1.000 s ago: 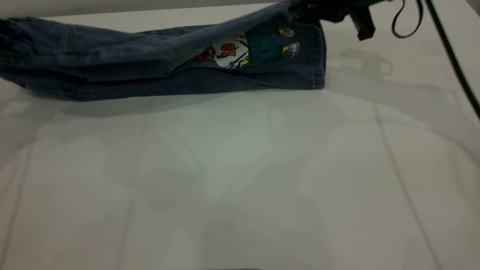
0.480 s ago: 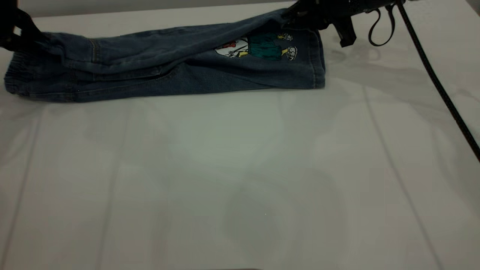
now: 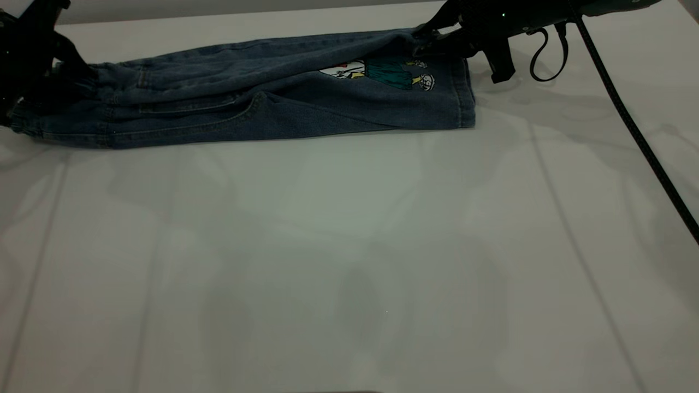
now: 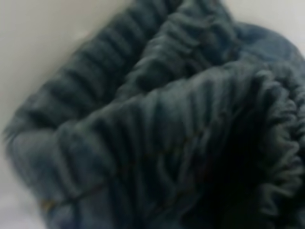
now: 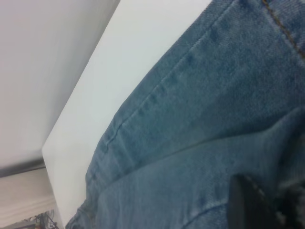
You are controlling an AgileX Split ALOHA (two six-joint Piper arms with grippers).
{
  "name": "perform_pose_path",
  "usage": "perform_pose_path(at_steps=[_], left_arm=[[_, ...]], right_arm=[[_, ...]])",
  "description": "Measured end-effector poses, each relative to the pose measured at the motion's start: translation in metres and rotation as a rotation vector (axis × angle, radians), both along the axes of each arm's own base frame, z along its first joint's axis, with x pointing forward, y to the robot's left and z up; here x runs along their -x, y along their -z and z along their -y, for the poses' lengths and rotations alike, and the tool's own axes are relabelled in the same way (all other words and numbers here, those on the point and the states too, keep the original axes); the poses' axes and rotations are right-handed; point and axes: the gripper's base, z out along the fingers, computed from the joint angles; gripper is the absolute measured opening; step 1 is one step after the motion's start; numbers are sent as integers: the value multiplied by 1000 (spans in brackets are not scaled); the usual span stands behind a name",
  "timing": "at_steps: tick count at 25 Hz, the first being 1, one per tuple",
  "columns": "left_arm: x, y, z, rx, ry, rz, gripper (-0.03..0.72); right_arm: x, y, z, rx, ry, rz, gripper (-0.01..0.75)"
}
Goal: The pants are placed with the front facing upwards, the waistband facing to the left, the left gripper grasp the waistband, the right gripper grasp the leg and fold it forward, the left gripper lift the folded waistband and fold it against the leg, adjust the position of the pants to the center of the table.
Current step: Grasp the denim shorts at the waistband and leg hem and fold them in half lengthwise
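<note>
Lengthwise, the pants (image 3: 262, 103) span between left gripper (image 3: 33, 60) and right gripper (image 3: 437, 41).

White table (image 3: 349, 262), folded denim pants (image 3: 262, 103) lying on it

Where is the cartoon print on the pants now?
In the exterior view, the cartoon print lies near the right end of the pants, just below the right gripper.

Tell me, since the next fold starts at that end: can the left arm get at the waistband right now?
Probably yes. The left gripper is already at the waistband on the pants, with nothing between; whether it is gripping is unclear. The right gripper is at the leg end.
</note>
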Motion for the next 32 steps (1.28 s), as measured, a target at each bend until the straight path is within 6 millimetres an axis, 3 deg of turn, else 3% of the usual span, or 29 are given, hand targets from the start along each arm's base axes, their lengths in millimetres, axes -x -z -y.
perform_pose_path(at_steps=[5,11,17,27,32], left_arm=[[-9,-8,2,-34,96,45,419],[-20,-19,2,-2,68,106,441],[-22,-21,1,42,18,131,442],[-23,-28,16,-34,325,216,442],[-23,-43,19,-66,404,266,442]], right_arm=[[-1,-1,0,-3,2,2,288],[0,-2,-1,-18,-8,3,447],[-4,-8,-1,-56,-5,5,465],[-35,-49,22,-83,15,162,465],[-33,-57,25,-131,-67,205,465]])
